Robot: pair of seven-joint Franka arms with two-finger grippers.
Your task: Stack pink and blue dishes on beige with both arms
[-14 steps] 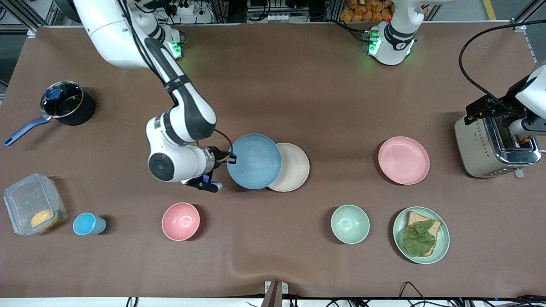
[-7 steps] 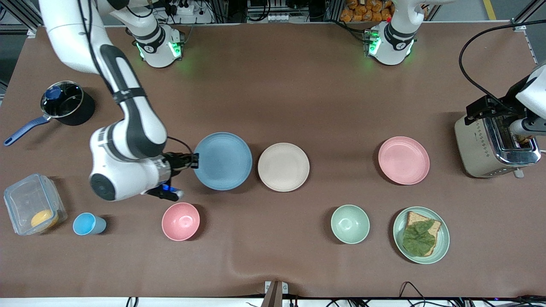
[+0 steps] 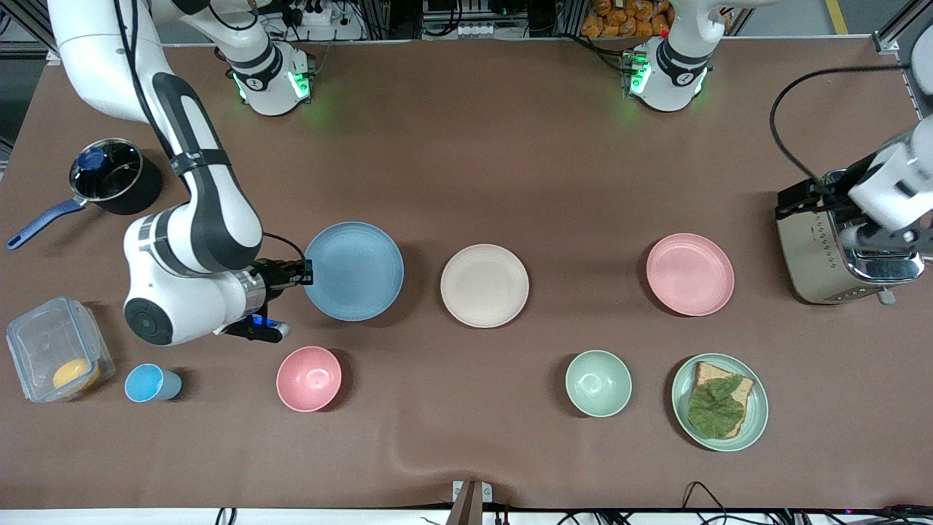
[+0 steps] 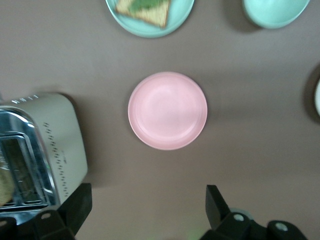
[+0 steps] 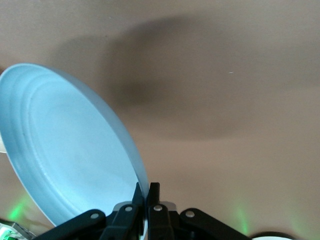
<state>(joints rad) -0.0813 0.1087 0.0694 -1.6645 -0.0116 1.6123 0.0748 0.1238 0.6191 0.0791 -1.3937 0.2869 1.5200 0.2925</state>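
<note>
My right gripper (image 3: 306,272) is shut on the rim of the light blue plate (image 3: 353,271), which it holds a little above the table, clear of the beige plate (image 3: 484,285) toward the right arm's end. The right wrist view shows both fingers pinching the blue plate (image 5: 70,150) at its edge, right gripper (image 5: 146,192). The beige plate lies bare at mid-table. The pink plate (image 3: 689,274) lies flat toward the left arm's end. My left gripper (image 3: 883,235) hangs open over the toaster. In the left wrist view the left gripper (image 4: 147,207) holds nothing, and the pink plate (image 4: 167,110) is apart from it.
A toaster (image 3: 827,251) stands beside the pink plate. Nearer the camera are a pink bowl (image 3: 309,378), a green bowl (image 3: 598,383), a green plate with bread (image 3: 719,401), a blue cup (image 3: 149,383) and a plastic box (image 3: 55,350). A black pot (image 3: 109,179) sits at the right arm's end.
The right arm has carried the blue plate from over the beige plate's edge toward its own end of the table, uncovering the beige plate. The left gripper has shifted slightly over the toaster.
</note>
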